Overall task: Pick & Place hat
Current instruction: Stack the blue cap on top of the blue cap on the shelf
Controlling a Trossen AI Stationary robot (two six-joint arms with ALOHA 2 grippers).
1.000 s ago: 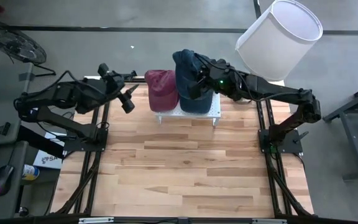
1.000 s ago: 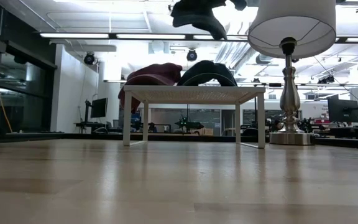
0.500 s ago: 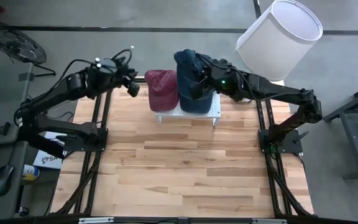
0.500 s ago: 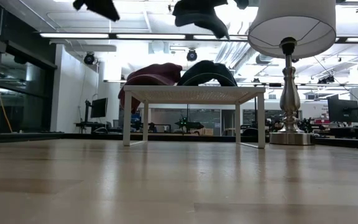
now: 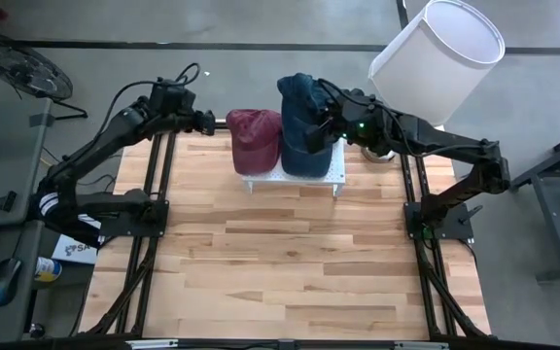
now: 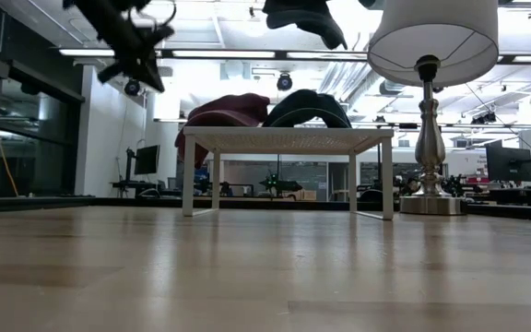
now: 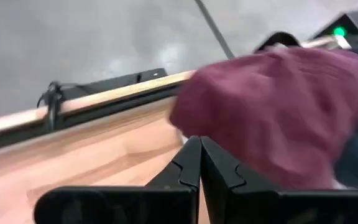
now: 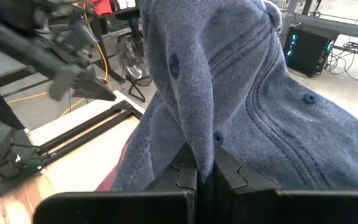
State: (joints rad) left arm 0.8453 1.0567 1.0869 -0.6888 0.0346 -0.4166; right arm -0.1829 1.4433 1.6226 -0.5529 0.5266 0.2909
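A maroon hat (image 5: 254, 141) and a dark blue hat (image 5: 306, 158) lie side by side on a small white stand (image 5: 336, 173) at the table's far edge. The low view shows both, the maroon hat (image 6: 224, 111) and the dark hat (image 6: 307, 109), resting on the stand's top (image 6: 284, 139). Above them hangs a second blue hat (image 5: 297, 100), with my right gripper (image 5: 319, 131) shut on it. My left gripper (image 5: 208, 122) is shut and empty, just left of the maroon hat (image 7: 272, 106) and apart from it. My right gripper pinches a fold of the blue hat's cloth (image 8: 197, 146) between its two fingers. The fingers come in slanting from the table's right side. The hat (image 6: 304, 14) is lifted clear, above the hats on the stand.
A table lamp stands at the far right; its large white shade (image 5: 437, 58) is beyond my right arm and its metal base (image 6: 429, 203) sits beside the stand. Bare wooden tabletop (image 5: 290, 262) spreads toward the near edge.
My left gripper has swung toward the table's far edge and toward the maroon hat, rolling as it went, and has shut on nothing. My right gripper has lifted the blue hat slightly higher above the stand.
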